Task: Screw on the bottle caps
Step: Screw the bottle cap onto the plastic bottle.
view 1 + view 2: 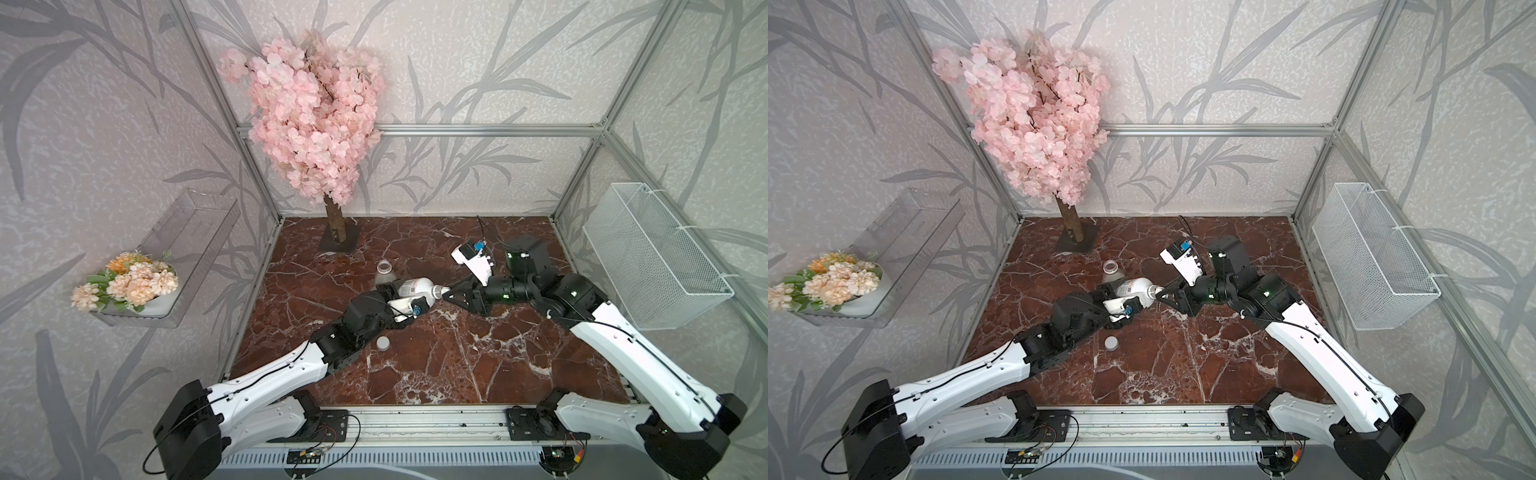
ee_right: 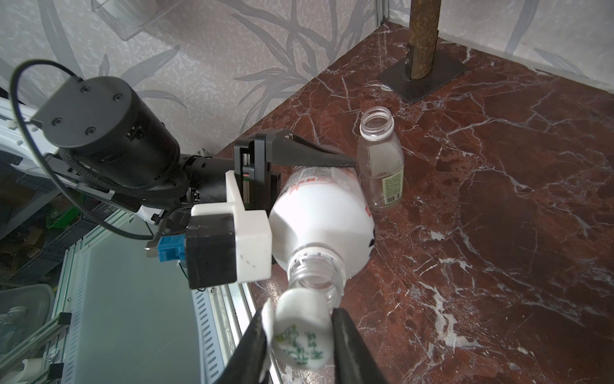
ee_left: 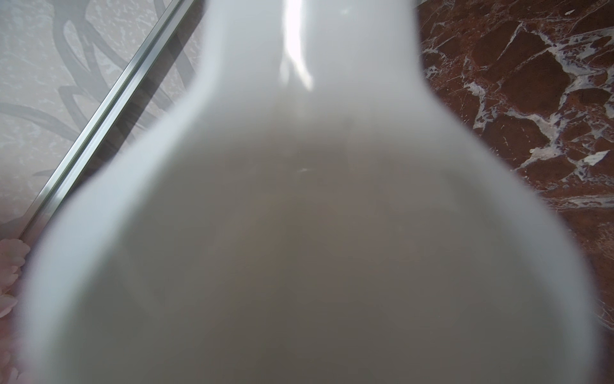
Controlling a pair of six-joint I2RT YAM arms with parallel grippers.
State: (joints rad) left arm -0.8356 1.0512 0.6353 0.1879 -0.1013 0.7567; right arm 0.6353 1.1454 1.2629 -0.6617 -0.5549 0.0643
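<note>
The left gripper (image 1: 401, 296) is clamped around the white bottle (image 2: 322, 216), which lies sideways in the air above the table (image 1: 457, 365) with its open mouth facing the right gripper (image 2: 300, 332). The right gripper pinches the printed cap (image 2: 299, 319) by its sides. The cap sits tilted right at that bottle's mouth, not seated on the thread. The clear bottle (image 2: 380, 166) stands upright and uncapped just behind the white bottle's body. The plain cap (image 1: 382, 343) lies on the table in front of the white bottle, beside the left arm.
</note>
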